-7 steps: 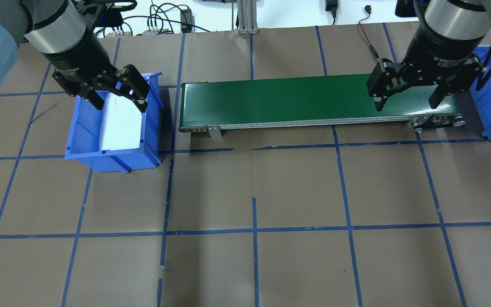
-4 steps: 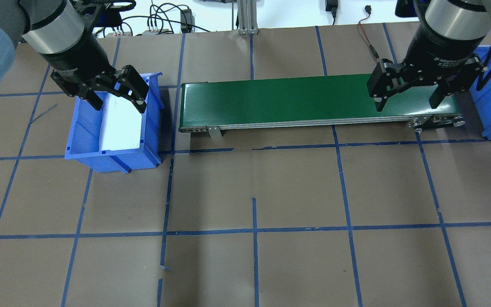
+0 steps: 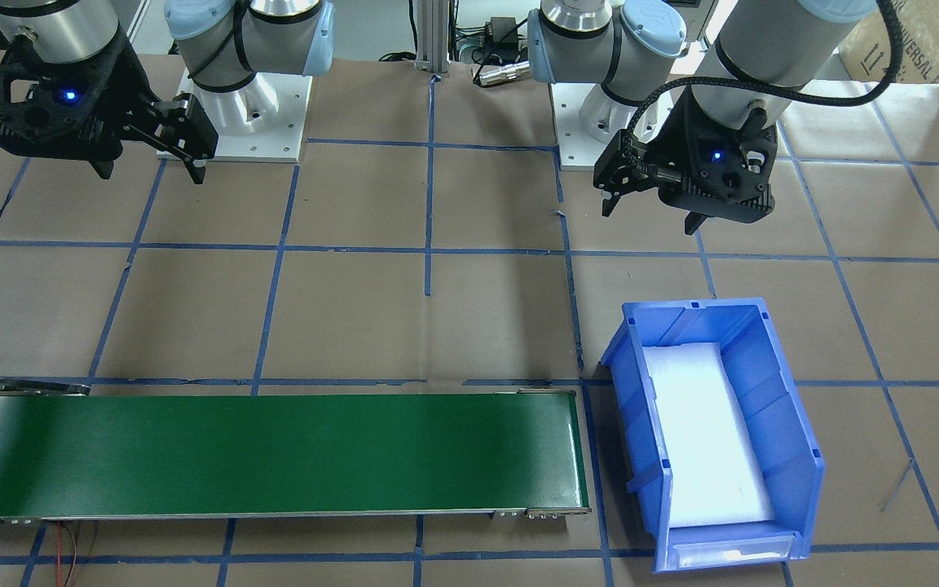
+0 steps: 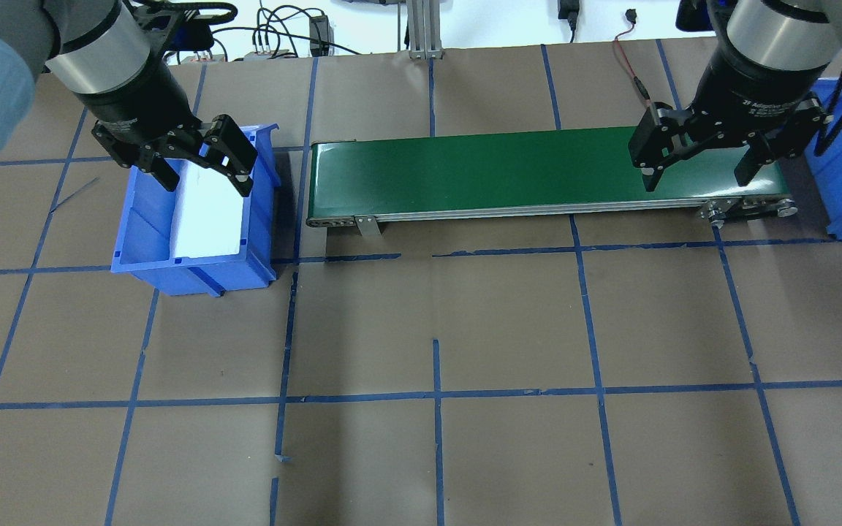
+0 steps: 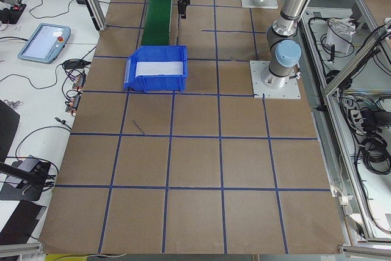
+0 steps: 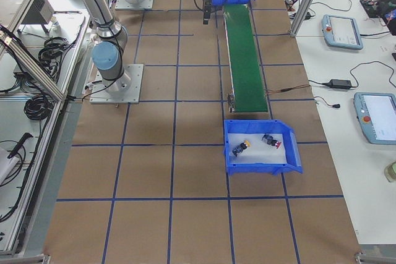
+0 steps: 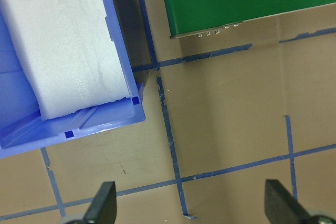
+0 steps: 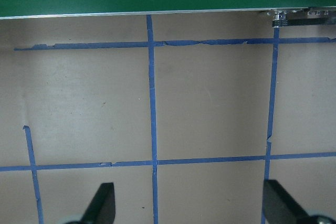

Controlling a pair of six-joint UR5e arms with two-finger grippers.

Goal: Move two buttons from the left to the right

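On the counter, the left bin holds a white foam pad; the left claw hangs high near it, spread wide, gripping nothing. Past the green belt, the right claw hangs equally wide near the belt's right end. The overhead view crops the right bin; only the right side view shows the yellow button and red button lying apart inside it

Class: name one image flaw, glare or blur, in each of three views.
Front-facing view: glare washes out the white foam in the blue bin. Left wrist view: the left claw has blurred fingertips. Overhead view: sheen on the right end of the green belt.
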